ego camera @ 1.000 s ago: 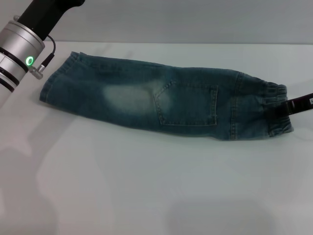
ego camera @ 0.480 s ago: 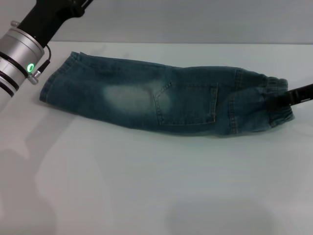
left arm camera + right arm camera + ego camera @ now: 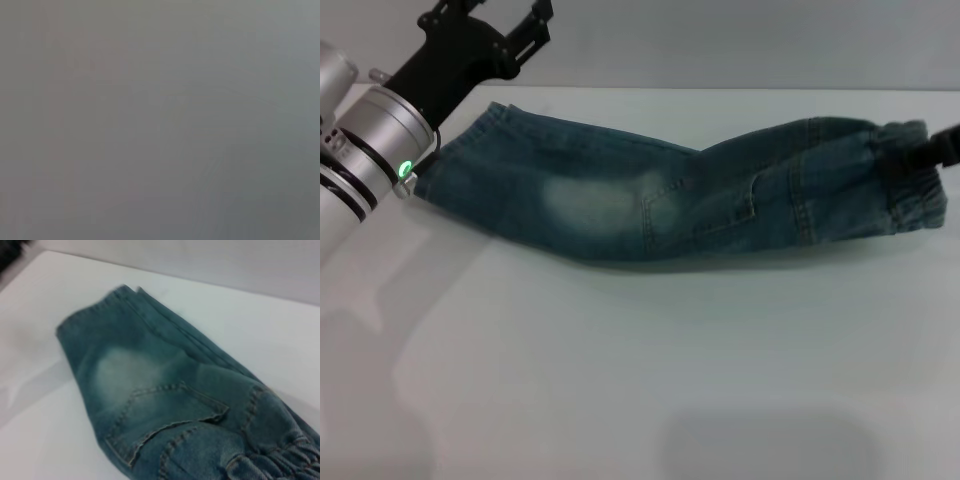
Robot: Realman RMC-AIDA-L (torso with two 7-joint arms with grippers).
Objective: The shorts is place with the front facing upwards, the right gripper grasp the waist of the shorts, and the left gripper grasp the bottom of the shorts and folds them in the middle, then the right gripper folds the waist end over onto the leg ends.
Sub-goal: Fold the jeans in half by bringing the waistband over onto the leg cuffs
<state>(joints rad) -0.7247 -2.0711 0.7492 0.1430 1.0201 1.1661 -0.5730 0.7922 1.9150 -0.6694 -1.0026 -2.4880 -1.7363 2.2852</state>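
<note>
1 shorts [image 3: 650, 200], waist [image 3: 910, 170] in right gripper [image 3: 930, 152], 1 pale patch [image 3: 590, 200].

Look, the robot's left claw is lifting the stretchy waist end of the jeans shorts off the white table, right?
Not quite: it's the right gripper lifting the waist of the shorts. The head view shows that black gripper at the gathered end, raised off the table. The left gripper hangs open by the leg hems.
</note>
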